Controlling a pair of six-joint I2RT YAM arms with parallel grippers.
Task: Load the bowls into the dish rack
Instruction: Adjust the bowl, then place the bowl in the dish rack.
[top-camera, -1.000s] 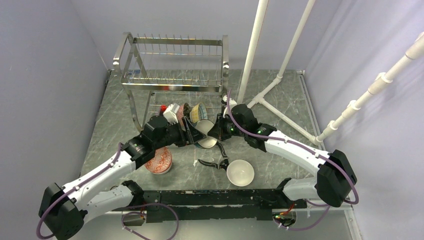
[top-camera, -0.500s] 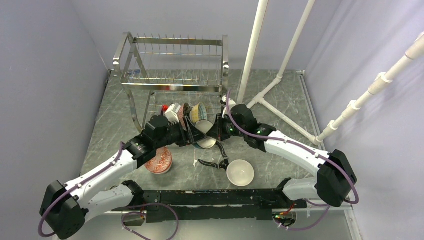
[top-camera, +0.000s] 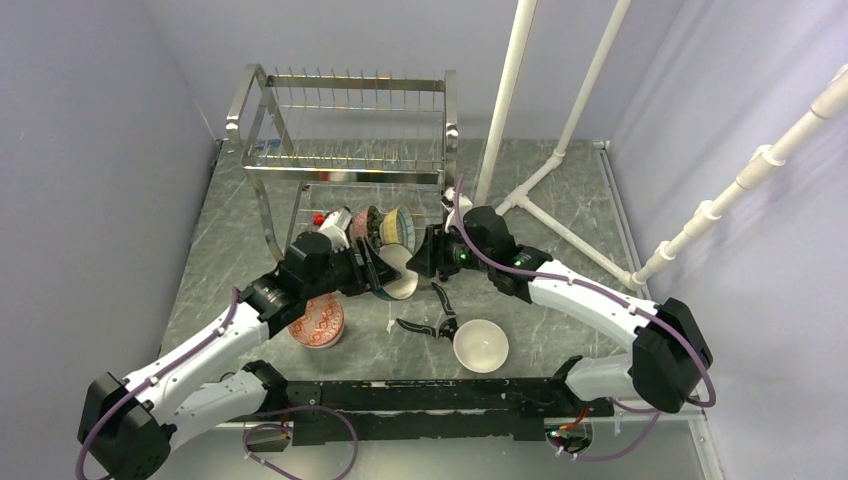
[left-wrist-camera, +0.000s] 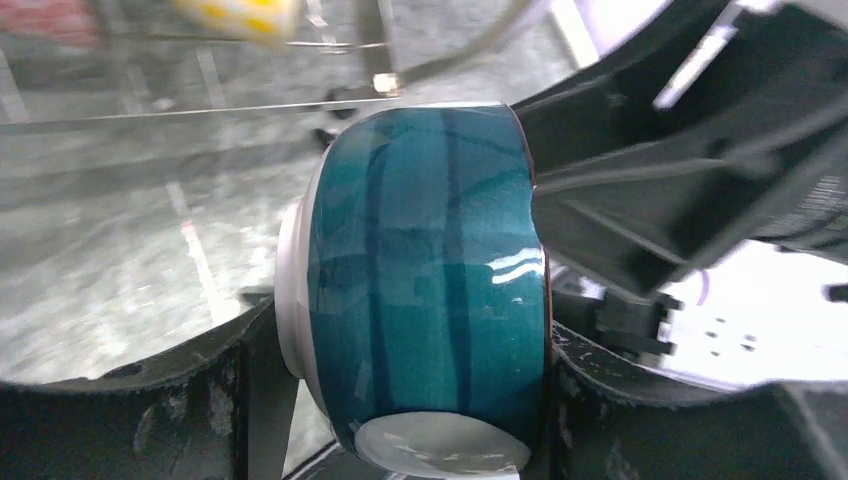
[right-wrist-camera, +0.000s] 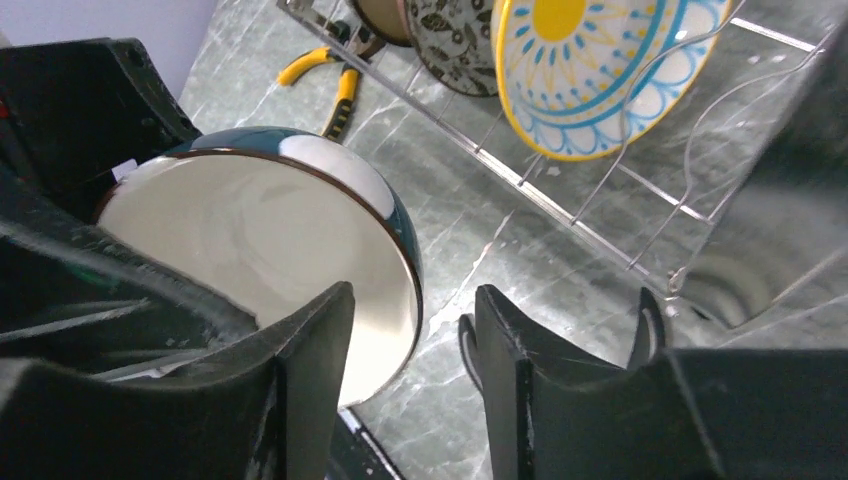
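Observation:
My left gripper (top-camera: 378, 272) is shut on a teal bowl (top-camera: 400, 273) with a white inside and holds it on its side, just in front of the dish rack's lower tier. In the left wrist view the teal bowl (left-wrist-camera: 430, 280) fills the space inside the gripper (left-wrist-camera: 420, 400). My right gripper (top-camera: 427, 262) is open, and in the right wrist view (right-wrist-camera: 415, 300) its jaws straddle the bowl's rim (right-wrist-camera: 405, 250) without closing. The steel dish rack (top-camera: 345, 165) holds a teal-and-yellow bowl (right-wrist-camera: 590, 60), a dark patterned bowl (right-wrist-camera: 455, 45) and another bowl (top-camera: 338, 228) upright in its lower tier.
A red-patterned bowl (top-camera: 318, 320) sits on the table under the left arm. A plain white bowl (top-camera: 480, 345) and black pliers (top-camera: 425, 322) lie near the front. Yellow-handled pliers (right-wrist-camera: 325, 70) lie by the rack. White pipes (top-camera: 505, 100) stand to the right.
The teal bowl and my left gripper have shifted a little left. My right gripper has opened at the rim.

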